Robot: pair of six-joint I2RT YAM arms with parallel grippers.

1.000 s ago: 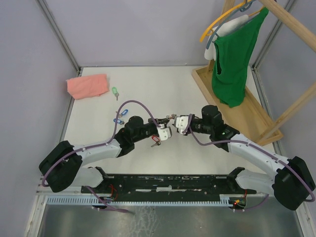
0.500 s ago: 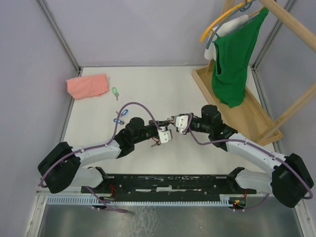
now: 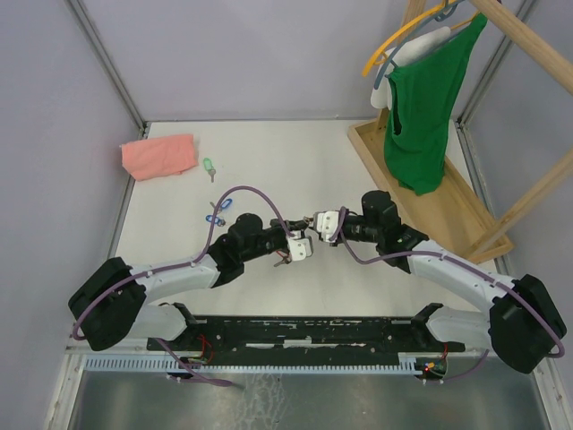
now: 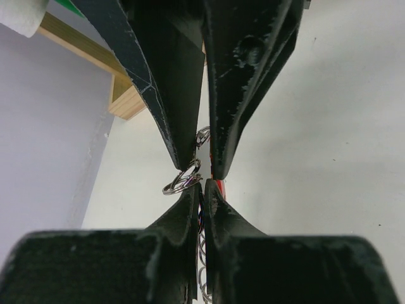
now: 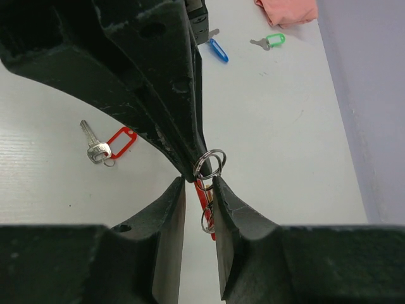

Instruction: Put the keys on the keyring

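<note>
The keyring [image 5: 207, 204], a row of metal loops with a red band, hangs in the air between both grippers. My left gripper [image 4: 204, 187] is shut on it, with a loop [image 4: 183, 182] sticking out sideways at its tips. My right gripper [image 5: 198, 183] meets it tip to tip, open, its jaws on either side of the keyring's end. In the top view the two grippers [image 3: 296, 245] [image 3: 320, 224] meet at the table's middle. A key with a red tag [image 5: 107, 145] lies on the table below. Two blue keys [image 3: 218, 211] and a green key [image 3: 209, 167] lie further left.
A pink folded cloth [image 3: 158, 155] lies at the back left. A wooden rack [image 3: 428, 202] with a green shirt [image 3: 421, 107] on a hanger stands at the right. Grey walls close in the table on the left and at the back.
The left gripper has turned and shifted slightly right over the red key. The right gripper has edged left toward it, and its jaws have narrowed a little.
</note>
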